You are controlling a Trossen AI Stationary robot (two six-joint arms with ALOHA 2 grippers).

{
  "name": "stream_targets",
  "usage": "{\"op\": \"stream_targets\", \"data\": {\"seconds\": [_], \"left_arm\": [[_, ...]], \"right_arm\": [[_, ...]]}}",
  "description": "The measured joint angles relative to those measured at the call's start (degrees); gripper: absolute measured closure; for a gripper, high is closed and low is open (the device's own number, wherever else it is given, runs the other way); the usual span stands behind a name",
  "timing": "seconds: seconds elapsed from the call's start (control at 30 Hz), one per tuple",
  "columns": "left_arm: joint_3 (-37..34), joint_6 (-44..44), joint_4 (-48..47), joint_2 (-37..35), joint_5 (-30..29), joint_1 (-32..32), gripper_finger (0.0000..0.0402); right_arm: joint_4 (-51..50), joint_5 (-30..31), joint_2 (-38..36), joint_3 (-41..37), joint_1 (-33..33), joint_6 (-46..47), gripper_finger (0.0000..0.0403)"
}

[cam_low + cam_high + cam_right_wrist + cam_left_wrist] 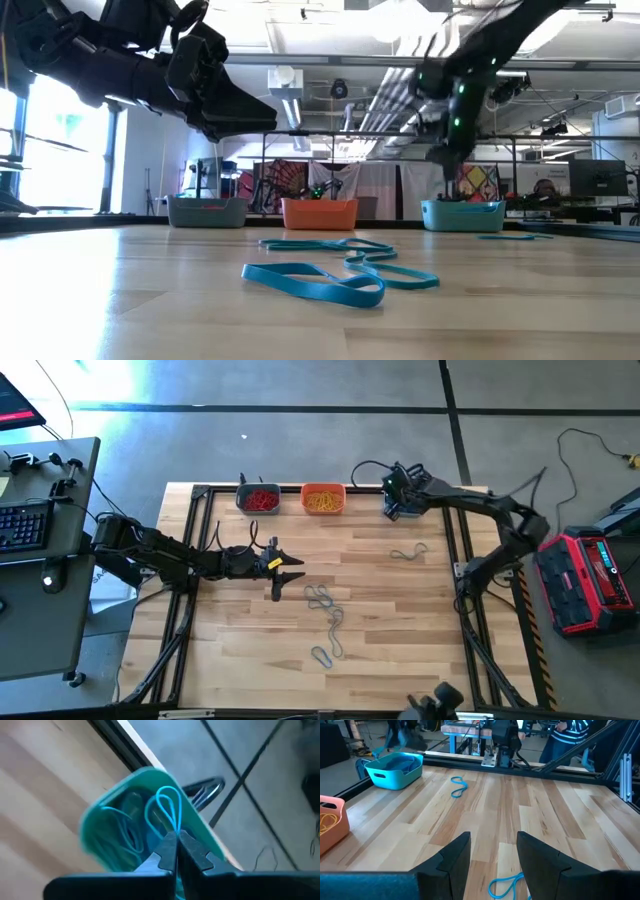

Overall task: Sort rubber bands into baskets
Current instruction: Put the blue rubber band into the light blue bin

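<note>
While the high view hides the teal basket (145, 820) under the right arm, the right wrist view looks straight in — the right tool (177, 845) pinches a blue rubber band (167, 807) above it, fingers pressed together. The left tool (285, 572) hovers mid-bench, fingers spread, empty. More blue bands (335, 275) lie loose on the bench (400, 630); grey basket (258, 498) and orange basket (323, 498) sit at the far edge.

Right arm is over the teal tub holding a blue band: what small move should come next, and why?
Probably open the right gripper. Its fingers are shut on a thin blue rubber band loop that hangs directly above the teal-green plastic tub, where other blue bands already lie, so releasing should drop it in.
</note>
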Motion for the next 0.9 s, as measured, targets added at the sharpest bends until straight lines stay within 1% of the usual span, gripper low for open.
{"op": "stream_targets", "data": {"seconds": [0.17, 0.23, 0.37, 0.47, 0.57, 0.67, 0.8, 0.9], "left_arm": [[0.0, 0.0, 0.0, 0.0, 0.0, 0.0, 0.0248], [0.0, 0.0, 0.0, 0.0, 0.0, 0.0, 0.0248], [0.0, 0.0, 0.0, 0.0, 0.0, 0.0, 0.0248], [0.0, 0.0, 0.0, 0.0, 0.0, 0.0, 0.0248], [0.0, 0.0, 0.0, 0.0, 0.0, 0.0, 0.0248], [0.0, 0.0, 0.0, 0.0, 0.0, 0.0, 0.0248], [0.0, 0.0, 0.0, 0.0, 0.0, 0.0, 0.0248], [0.0, 0.0, 0.0, 0.0, 0.0, 0.0, 0.0248]], "right_arm": [[1.1, -0.2, 6.1, 0.0, -2.5, 4.5, 0.0403], [1.4, -1.1, 7.9, 0.0, -3.0, 7.0, 0.0403], [3.2, -3.1, 10.1, 0.0, -3.4, 11.1, 0.0402], [3.8, -4.8, 10.3, 0.0, -3.4, 11.3, 0.0390], [2.3, -6.6, 10.3, 0.4, -3.4, 11.5, 0.0359], [-0.9, -7.0, 10.3, 2.2, -3.4, 11.6, 0.0314], [-6.4, -7.3, 10.3, 6.2, -3.2, 11.5, 0.0253], [-12.2, -10.0, 10.3, 9.7, -2.3, 11.5, 0.0224]]}}
